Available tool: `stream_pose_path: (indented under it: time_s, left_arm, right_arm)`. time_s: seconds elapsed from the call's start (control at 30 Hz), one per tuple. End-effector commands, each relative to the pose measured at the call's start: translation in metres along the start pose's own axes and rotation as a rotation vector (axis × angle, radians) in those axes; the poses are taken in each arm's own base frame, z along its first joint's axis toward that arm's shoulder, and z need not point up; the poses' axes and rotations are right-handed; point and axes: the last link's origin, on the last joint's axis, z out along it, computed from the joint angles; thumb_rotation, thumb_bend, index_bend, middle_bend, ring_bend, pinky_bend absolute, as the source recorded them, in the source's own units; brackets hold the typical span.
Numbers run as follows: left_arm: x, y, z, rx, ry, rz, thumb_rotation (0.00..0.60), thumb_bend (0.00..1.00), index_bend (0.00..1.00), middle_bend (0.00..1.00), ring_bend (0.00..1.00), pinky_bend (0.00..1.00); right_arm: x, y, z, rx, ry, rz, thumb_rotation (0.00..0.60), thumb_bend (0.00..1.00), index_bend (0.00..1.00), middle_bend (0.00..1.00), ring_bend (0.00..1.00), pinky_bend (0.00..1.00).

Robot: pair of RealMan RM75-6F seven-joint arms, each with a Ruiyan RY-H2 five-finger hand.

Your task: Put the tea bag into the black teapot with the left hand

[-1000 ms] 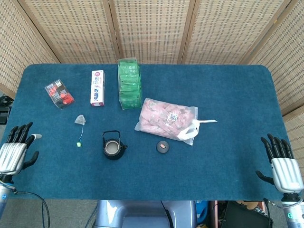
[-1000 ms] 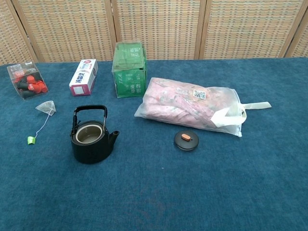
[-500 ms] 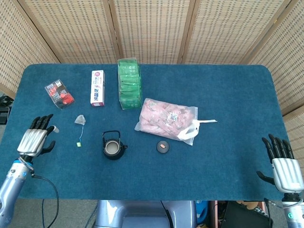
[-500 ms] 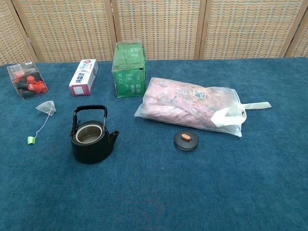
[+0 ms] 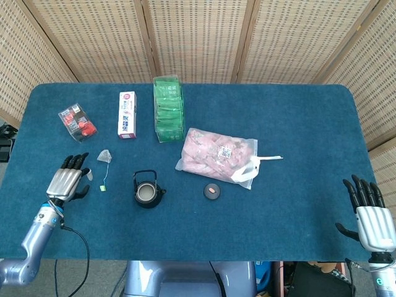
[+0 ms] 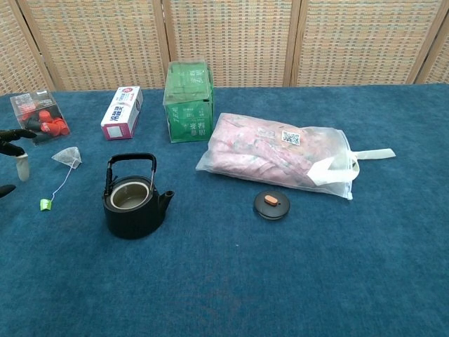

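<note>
Right hand (image 5: 373,218) at near table (image 5: 297,136) edge, fingers spread, idle. Left hand (image 5: 67,179) spread, empty, near tea bag (image 5: 104,156), not touching. Bag left of open black teapot (image 5: 147,191). Likely light, limp; pinch pouch top or string (image 5: 107,172).

Bright, even light is falling across both views, casting only faint, soft shadows close under the objects on the blue table (image 5: 291,124). The plastic bag (image 6: 277,156) at centre right is catching mild glare on its wrinkles. Both pictures are staying sharp to the edges, without visible blur or bending.
</note>
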Motion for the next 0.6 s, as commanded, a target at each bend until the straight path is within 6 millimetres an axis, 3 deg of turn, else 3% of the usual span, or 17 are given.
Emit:
stream_pose_path:
  time_s: [0.03, 0.6]
  left_arm:
    - [-0.006, 0.003, 0.002, -0.001, -0.011, 0.001, 0.600, 0.42, 0.47, 0.01, 0.00, 0.00]
    - [-0.029, 0.022, 0.017, -0.007, -0.023, -0.011, 0.600, 0.42, 0.47, 0.01, 0.00, 0.00]
  right_arm:
    - [0.000, 0.001, -0.001, -0.002, -0.001, 0.001, 0.600, 0.06, 0.00, 0.03, 0.00, 0.00]
    - [0.000, 0.004, -0.003, -0.010, -0.006, 0.003, 0.600, 0.06, 0.00, 0.03, 0.00, 0.00]
